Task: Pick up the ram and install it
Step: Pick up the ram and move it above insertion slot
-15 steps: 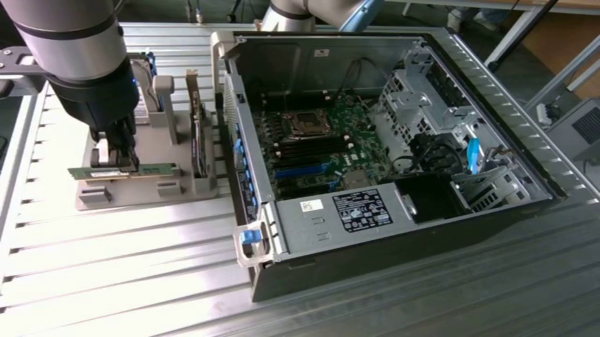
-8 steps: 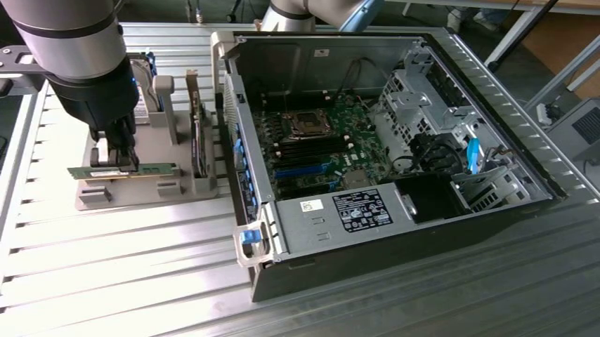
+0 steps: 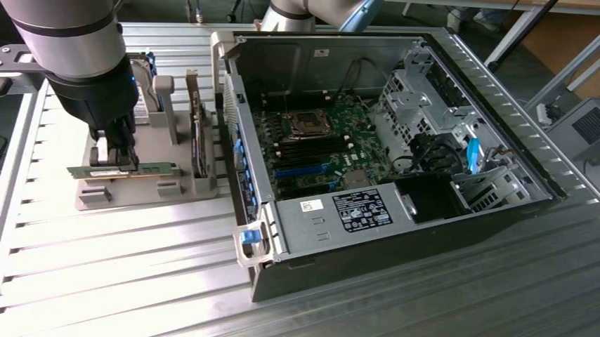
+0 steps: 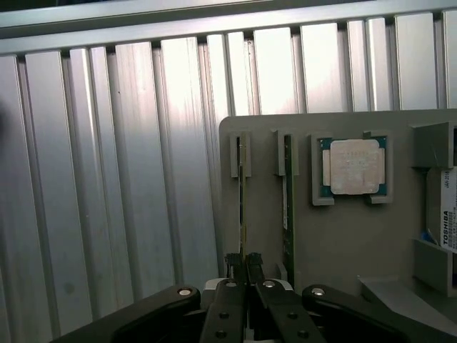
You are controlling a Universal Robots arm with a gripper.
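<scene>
Exterior view. Reaching straight down with the gripper (image 3: 117,163) onto the grey fixture (image 3: 140,193), at about 9 o'clock from the open computer case (image 3: 394,232). Clamped shut on the ram (image 3: 154,168) near its middle, most likely to keep the stick level and leave both ends free. Standing on edge along the fixture, presumably so that 2 fingers can close on its flat faces from above. Cannot tell whether already raised clear of the fixture or just seated in it. Not yet near the motherboard (image 3: 328,158), well apart at about 3 o'clock from the stick. Looks long, narrow and thin: green along 1 half, paler towards the other end, as if labelled there.

Wrist view. Looking down between the fingertips (image 4: 233,263), drawn close together on the ram (image 4: 241,207), with 1 finger against each face. Seen edge-on here, so little more than a thin dark line running from the gripper (image 4: 243,263) to a small notched post of the fixture (image 4: 335,243). Parked just beside it in a matching post, 1 twin stick (image 4: 288,214), untouched and parallel. Further along the same plate, a square silver processor chip (image 4: 353,166) in its own cradle, clear of the grip.
</scene>
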